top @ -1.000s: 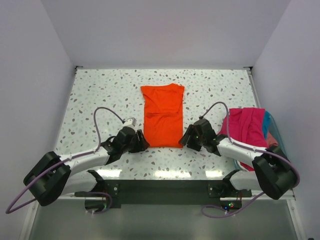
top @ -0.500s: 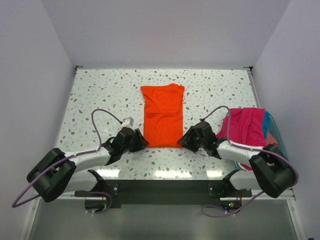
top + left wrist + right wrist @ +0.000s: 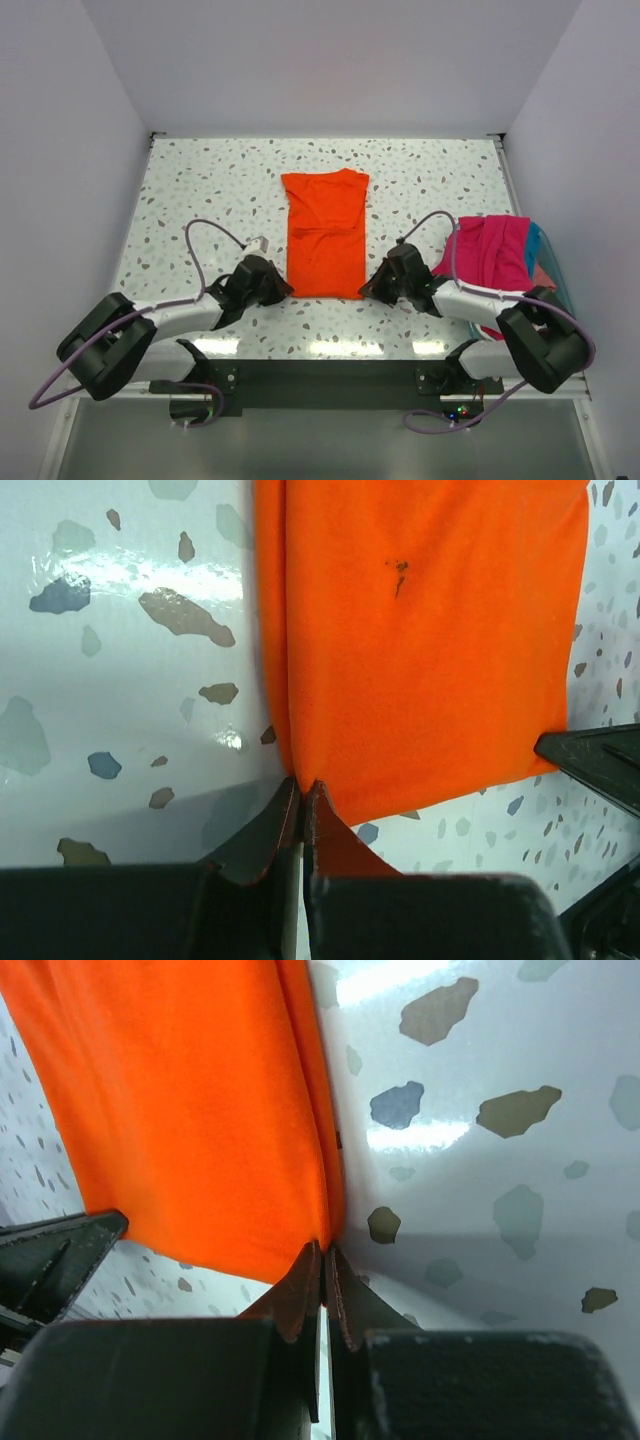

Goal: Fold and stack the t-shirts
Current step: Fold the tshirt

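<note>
An orange t-shirt [image 3: 325, 235] lies folded into a long strip in the middle of the table, collar end away from me. My left gripper [image 3: 287, 290] is shut on its near left corner; in the left wrist view the gripper [image 3: 302, 783] pinches the orange cloth [image 3: 420, 650] at its edge. My right gripper [image 3: 364, 290] is shut on the near right corner, and in the right wrist view the gripper [image 3: 325, 1248] bites the folded hem [image 3: 200, 1110]. A magenta-pink t-shirt [image 3: 488, 250] lies heaped at the right, with a paler pink one [image 3: 545, 277] beside it.
A teal bin [image 3: 540, 242] holds the heaped shirts at the table's right edge. The speckled tabletop [image 3: 200, 190] is walled on three sides. Each wrist view shows the other arm's black finger [image 3: 600, 765] [image 3: 50, 1255] across the shirt's near hem.
Both grippers have closed from open onto the orange shirt's near corners, after edging a little inward. The shirt has not moved.
</note>
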